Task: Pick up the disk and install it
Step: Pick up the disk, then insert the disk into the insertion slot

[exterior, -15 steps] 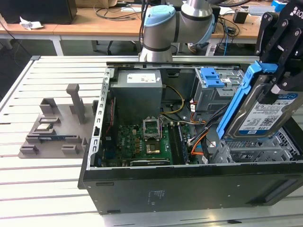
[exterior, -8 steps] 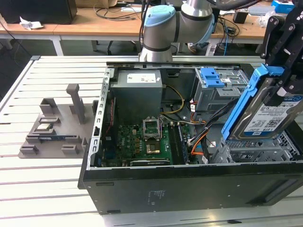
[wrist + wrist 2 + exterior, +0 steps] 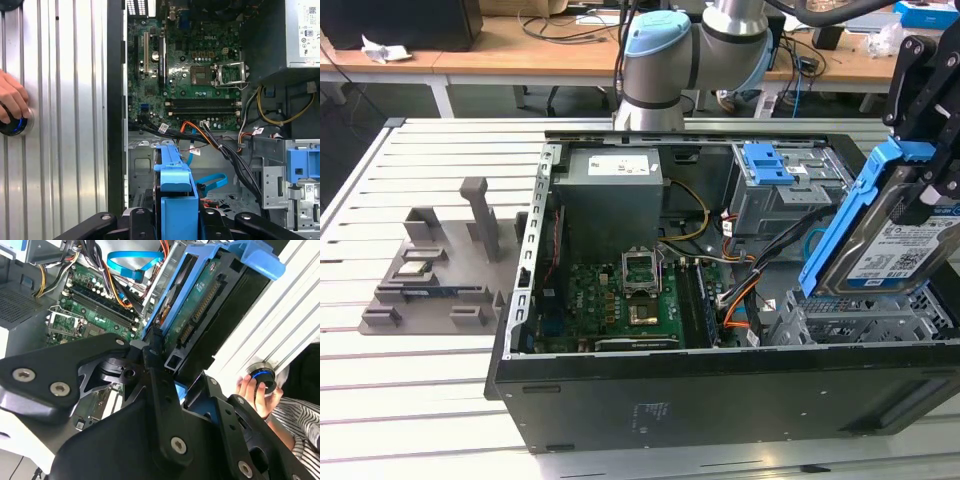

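The gripper (image 3: 923,172) has its jaws clamped on the disk (image 3: 885,235), gripping the upper end of the blue carrier. The disk hangs in the air, tilted, label facing the exterior view, its lower end over the grey bay (image 3: 860,320) in the case (image 3: 720,400) at the exterior view's right. Whether it touches the bay I cannot tell

In the second wrist view the black fingers (image 3: 156,372) press on the carrier's edge, and the disk's (image 3: 200,305) circuit-board side and connector show. In the first wrist view the carrier (image 3: 175,200) stands between the two finger links (image 3: 112,222)

The case lies open on a slatted table (image 3: 420,400). Inside are the motherboard (image 3: 610,300), a power supply (image 3: 615,195) and a metal cage (image 3: 790,200) with a blue latch (image 3: 770,160) on top. A looped blue cable (image 3: 815,245) lies just beside the disk's lower end. A grey fixture (image 3: 440,270) sits on the table, right beside the case, at the exterior view's left

A person's hand (image 3: 10,97) rests on a blue-lit knob (image 3: 14,125) on the table beside the case, seen in both wrist views
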Robot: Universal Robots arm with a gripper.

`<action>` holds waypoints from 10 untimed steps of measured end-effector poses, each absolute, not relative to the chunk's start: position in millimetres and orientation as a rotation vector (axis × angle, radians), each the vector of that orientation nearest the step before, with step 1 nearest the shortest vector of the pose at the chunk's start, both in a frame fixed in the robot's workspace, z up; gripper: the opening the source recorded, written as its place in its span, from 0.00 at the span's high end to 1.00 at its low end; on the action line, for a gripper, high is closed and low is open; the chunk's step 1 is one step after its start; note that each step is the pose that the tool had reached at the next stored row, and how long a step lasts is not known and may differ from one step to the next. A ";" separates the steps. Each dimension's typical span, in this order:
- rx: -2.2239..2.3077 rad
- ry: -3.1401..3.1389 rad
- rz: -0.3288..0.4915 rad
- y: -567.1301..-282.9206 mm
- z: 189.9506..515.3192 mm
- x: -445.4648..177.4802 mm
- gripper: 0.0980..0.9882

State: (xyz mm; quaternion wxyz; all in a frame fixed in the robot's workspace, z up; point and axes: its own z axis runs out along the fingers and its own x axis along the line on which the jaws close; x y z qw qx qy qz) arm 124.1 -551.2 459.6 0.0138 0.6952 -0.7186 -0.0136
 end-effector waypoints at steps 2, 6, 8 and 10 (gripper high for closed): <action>2.165 -2.238 -0.042 -551.2 459.6 124.1 0.70; 2.178 -2.251 -0.073 -551.2 459.5 124.1 0.70; 2.179 -2.251 -0.075 -551.2 458.1 124.8 0.70; 2.177 -2.252 -0.073 -551.3 454.0 127.0 0.70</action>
